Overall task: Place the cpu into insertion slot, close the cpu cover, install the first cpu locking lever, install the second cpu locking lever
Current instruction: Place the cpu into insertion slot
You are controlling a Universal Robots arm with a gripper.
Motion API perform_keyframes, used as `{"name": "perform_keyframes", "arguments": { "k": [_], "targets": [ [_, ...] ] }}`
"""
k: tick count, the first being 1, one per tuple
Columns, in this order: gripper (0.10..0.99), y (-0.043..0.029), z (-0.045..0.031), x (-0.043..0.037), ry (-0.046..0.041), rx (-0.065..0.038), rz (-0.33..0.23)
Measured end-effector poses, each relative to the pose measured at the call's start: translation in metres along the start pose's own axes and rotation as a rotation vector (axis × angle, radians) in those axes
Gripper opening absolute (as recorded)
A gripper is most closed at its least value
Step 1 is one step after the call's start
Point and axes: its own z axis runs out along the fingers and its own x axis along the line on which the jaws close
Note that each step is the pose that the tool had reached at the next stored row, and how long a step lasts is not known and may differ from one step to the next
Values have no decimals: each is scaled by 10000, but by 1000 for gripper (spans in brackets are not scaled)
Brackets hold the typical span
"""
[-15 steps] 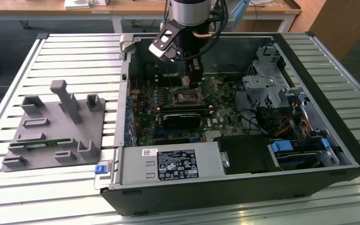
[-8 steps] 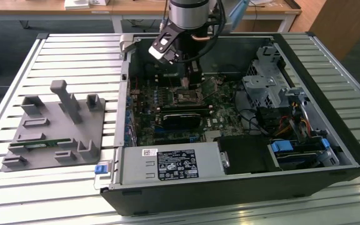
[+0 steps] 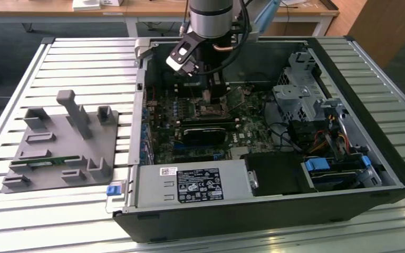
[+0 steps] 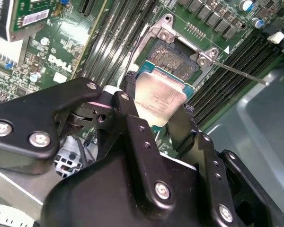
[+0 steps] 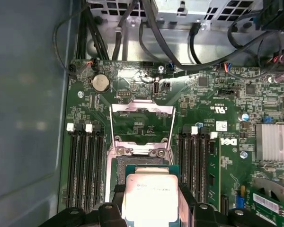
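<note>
We see the gripper [image 4: 156,111] closed on the chip [image 4: 160,97] — its black fingers [image 4: 132,125] press the chip's two opposite edges. The chip is held tilted just above the socket [image 4: 177,59] in the green board [image 5: 208,94], and the cover [image 5: 142,109] stands raised at the socket's far edge.

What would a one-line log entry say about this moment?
gripper: shut on chip | chip: over socket, not seated | cover: open
</note>
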Motion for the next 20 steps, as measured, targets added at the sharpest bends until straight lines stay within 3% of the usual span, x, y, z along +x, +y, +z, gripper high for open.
{"name": "perform_keyframes", "arguments": {
  "k": [6,20],
  "targets": [
    [525,-13,88,8,0,0,-1],
    [525,-24,187,21,11,0,0]
  ]
}}
